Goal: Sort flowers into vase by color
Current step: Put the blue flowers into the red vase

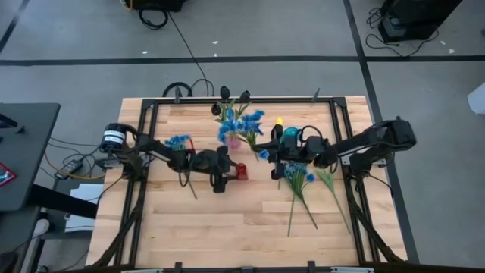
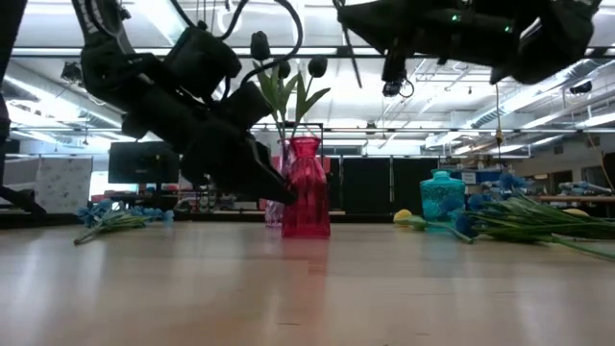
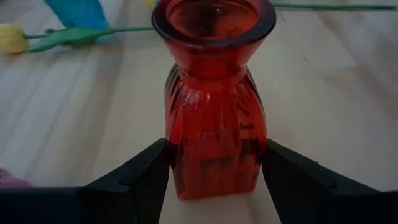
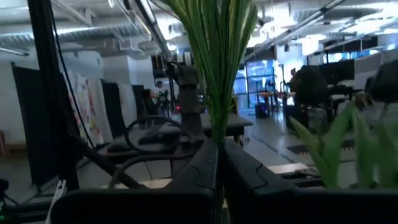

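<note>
Two arms meet at mid-table.

From above: braces the red vase (image 1: 242, 172) with the left gripper (image 1: 236, 171), probably against tipping while a stem goes in. Holds the right gripper (image 1: 268, 155) just beside, toward the teal vase (image 1: 289, 135), with loose blue flowers (image 1: 299, 178) lying near on the table (image 1: 227, 227), unsorted.

At table height: shows the red vase upright on the wood, with dark tulips (image 2: 317, 67) rising from a vessel behind it, not from it.

Left wrist: pinches the vase's lower body between both fingers (image 3: 146, 180), touching glass on either side. Leaves the mouth clear and seemingly empty, ready to receive.

Right wrist: clamps tight on a leafy green stem (image 4: 217, 74), carried upright, likely for lowering in. Hides the blossom, but from above it looks blue.
</note>
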Motion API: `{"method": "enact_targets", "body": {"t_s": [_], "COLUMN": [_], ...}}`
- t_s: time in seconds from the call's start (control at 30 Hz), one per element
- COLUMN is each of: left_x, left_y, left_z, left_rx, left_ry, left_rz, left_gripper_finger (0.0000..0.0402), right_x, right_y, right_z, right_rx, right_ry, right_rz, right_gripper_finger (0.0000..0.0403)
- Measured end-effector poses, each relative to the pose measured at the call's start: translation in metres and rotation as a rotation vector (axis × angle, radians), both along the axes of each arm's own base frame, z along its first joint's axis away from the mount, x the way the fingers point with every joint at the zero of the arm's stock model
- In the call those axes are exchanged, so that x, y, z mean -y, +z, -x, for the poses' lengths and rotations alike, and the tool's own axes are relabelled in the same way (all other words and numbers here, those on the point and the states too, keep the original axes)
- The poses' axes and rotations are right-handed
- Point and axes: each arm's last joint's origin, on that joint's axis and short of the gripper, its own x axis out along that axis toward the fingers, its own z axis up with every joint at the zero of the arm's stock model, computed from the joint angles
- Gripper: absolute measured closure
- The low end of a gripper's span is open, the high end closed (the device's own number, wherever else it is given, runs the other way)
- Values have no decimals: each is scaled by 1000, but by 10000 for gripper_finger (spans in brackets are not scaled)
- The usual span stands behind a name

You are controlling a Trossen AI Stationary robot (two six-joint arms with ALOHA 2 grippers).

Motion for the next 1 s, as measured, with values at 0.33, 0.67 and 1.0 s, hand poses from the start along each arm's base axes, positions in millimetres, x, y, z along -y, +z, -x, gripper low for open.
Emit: {"method": "enact_targets", "body": {"t_s": [0.33,0.67,1.0], "left_x": [-5,-5,-5], "left_y": [4,3,0], "left_z": [-2,-1,-1], "left_rx": [43,26,8], "left_ry": [32,47,49], "left_rz": [42,69,70], "left_gripper_finger": [160,160,160], "right_x": [-3,-4,-4], "right_y": [-28,-55,-59], "right_z": [-28,-55,-56], "right_rx": [103,56,43], "right_ry": [26,39,32], "right_rz": [14,0,10], "right_gripper_finger": [370,369,369]}}
